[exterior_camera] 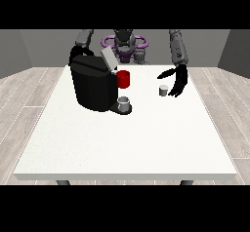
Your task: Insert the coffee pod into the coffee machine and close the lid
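Front view: your hand at the view's right (177, 80) hangs with fingers spread just beside the coffee pod (163, 90). Coffee machine (92, 82) lid (109, 59) stands raised; the other hand is hidden, fingers unreadable.

Robot hand (177, 80) at right, fingers spread

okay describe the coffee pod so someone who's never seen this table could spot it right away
Start at the black coffee machine on the white table, then look toward the view's right. The pod is a small grey cylinder standing alone beside the black hand, unlike the cup under the machine.
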